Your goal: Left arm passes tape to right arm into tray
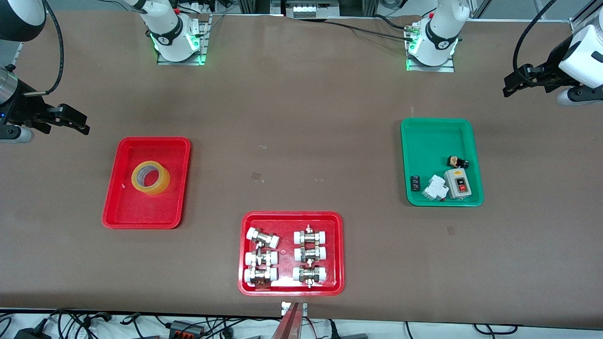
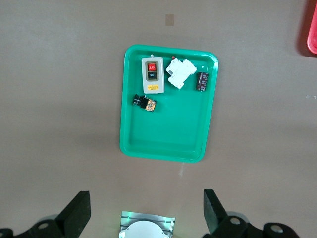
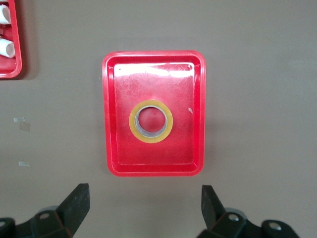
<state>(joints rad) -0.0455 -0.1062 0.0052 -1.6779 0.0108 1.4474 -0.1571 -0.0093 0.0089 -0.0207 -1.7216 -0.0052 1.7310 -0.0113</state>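
Switch box (image 2: 152,75), in green tray (image 2: 163,139): black button reads "NO" as shown in the left wrist view; red button above it carries white marks, illegible; small yellow label below, illegible.
Arm bases: round dark emblems, illegible.
Other legible text: none.

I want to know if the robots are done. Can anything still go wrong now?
Not much, probably. The tape lies flat in the red tray, and both hands are open and empty: the right hand up near that tray, the left hand up near the green tray. If the right arm swung low, it might bump the tray. The same could happen to the green tray's small parts.
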